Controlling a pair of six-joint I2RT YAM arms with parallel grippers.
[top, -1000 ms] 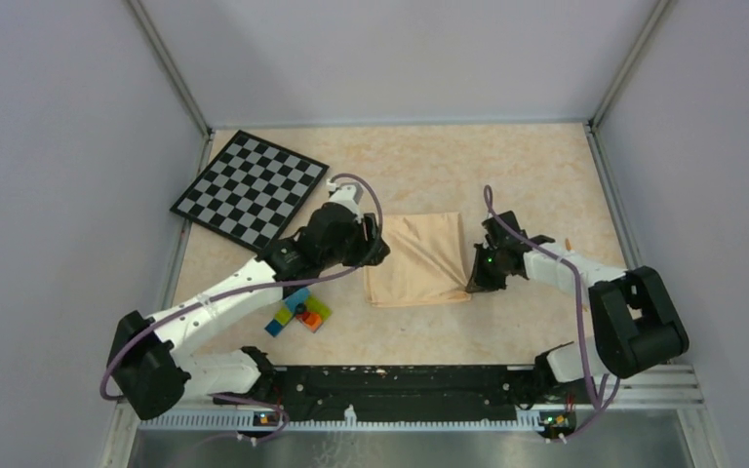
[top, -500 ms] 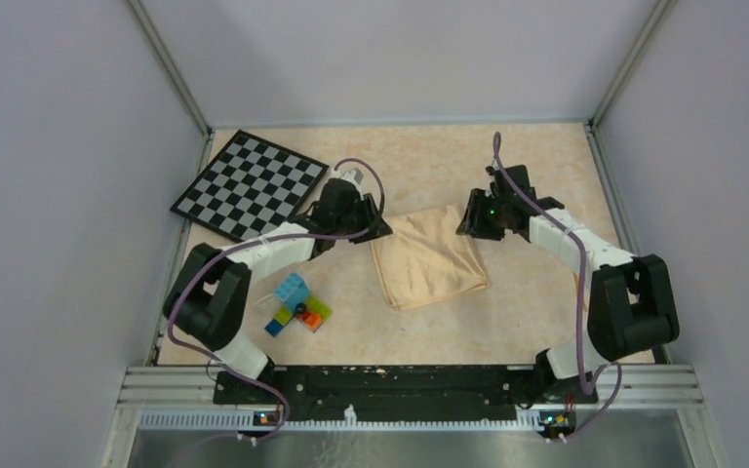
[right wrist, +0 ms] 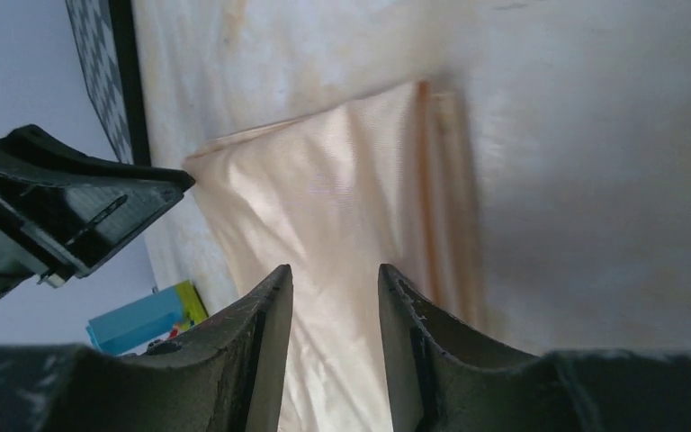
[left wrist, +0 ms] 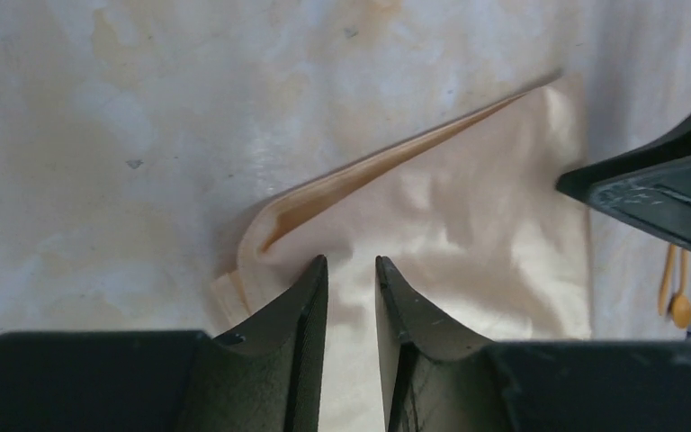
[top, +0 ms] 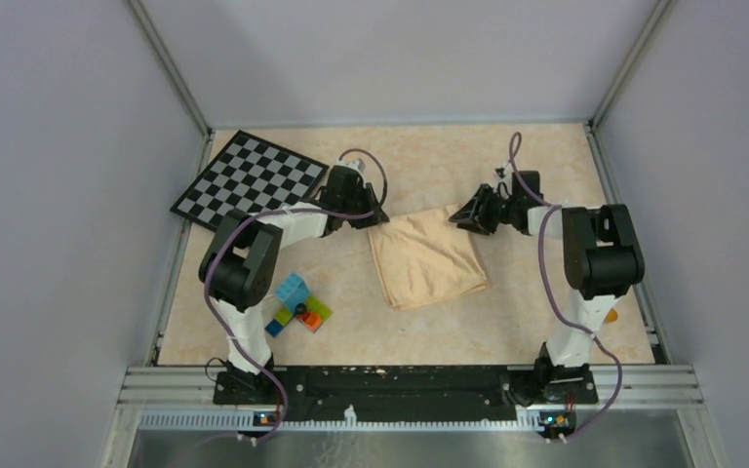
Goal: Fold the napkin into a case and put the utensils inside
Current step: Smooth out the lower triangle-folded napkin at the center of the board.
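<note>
Pale grey walls (top: 59,244) enclose a beige marbled table (top: 546,166), with a checkerboard (top: 249,180) at its far left. The folded peach napkin (top: 427,258) lies flat mid-table. The left gripper (left wrist: 351,265) and right gripper (right wrist: 335,274) are at its far corners, jaws slightly parted and holding nothing.

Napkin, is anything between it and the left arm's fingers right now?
Nothing visible. The left fingers hang right over a folded corner of the napkin; the toy bricks and checkerboard lie off to the side.
</note>
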